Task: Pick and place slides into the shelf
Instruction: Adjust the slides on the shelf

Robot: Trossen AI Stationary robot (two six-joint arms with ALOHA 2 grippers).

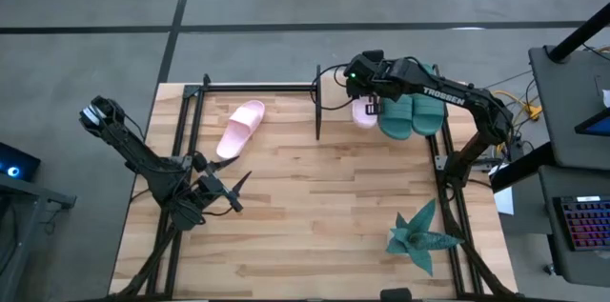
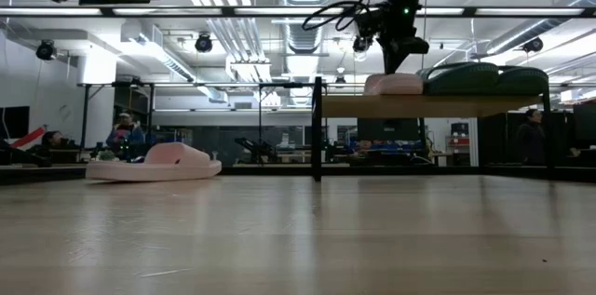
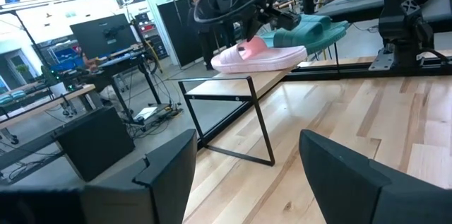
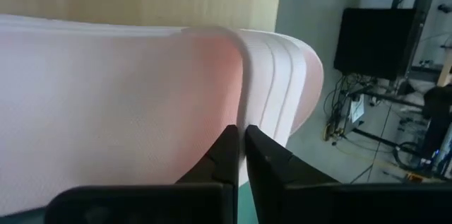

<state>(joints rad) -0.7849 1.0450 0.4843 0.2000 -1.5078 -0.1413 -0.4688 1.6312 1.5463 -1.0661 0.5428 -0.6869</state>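
One pale pink slide [image 1: 364, 113] [image 2: 393, 84] lies sole-down on the shelf [image 2: 419, 105] at the table's far right, beside the two teal slides [image 1: 410, 116] [image 2: 484, 79]. My right gripper [image 1: 370, 102] [image 4: 244, 139] is shut with the edge of that pink slide's strap [image 4: 127, 97] between its fingertips, slanting down. The other pink slide [image 1: 240, 129] [image 2: 154, 162] rests sole-down on the tabletop at the far left. My left gripper [image 1: 233, 192] [image 3: 244, 174] waits open and level at the near left, holding nothing. My right gripper comes at the pink slide on the shelf from above, slanting down, its shut fingertips [image 4: 229, 146] at the edge of the strap [image 4: 236, 75]. The slide lies flat on the shelf board.
A teal spiky star-shaped plant [image 1: 419, 235] sits near the table's near right corner. Black metal rails [image 1: 257, 86] run along the table's far edge and sides. The shelf's black post [image 1: 317, 111] stands between the two pink slides. Bare wood [image 1: 324, 197] fills the middle.
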